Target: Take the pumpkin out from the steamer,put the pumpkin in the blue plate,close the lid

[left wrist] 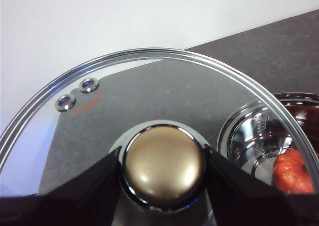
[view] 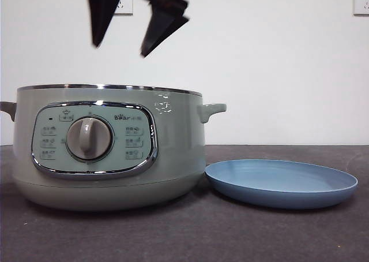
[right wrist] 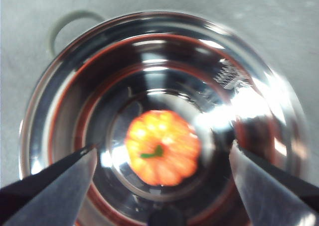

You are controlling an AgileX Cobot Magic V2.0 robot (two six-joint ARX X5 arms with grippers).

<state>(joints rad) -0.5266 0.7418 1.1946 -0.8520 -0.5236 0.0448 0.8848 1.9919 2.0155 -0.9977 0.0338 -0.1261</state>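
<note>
The sage-green steamer (view: 173, 152) stands open at the left of the table. The orange pumpkin (right wrist: 162, 146) sits at the bottom of its shiny inner bowl (right wrist: 65, 101). My right gripper (view: 119, 50) hangs open above the pot, its jaws spread on either side of the pumpkin (right wrist: 163, 149) and well above it. My left gripper (left wrist: 162, 159) is shut on the knob (left wrist: 163, 167) of the glass lid (left wrist: 164, 91) and holds it beside the steamer (left wrist: 239, 131); the pumpkin (left wrist: 294, 171) shows through the glass. The blue plate (view: 282, 184) lies empty to the right of the pot.
The table has a dark grey cloth (view: 190, 233). A white wall with sockets (view: 360, 2) stands behind. The pot's side handle (view: 212, 111) points toward the plate.
</note>
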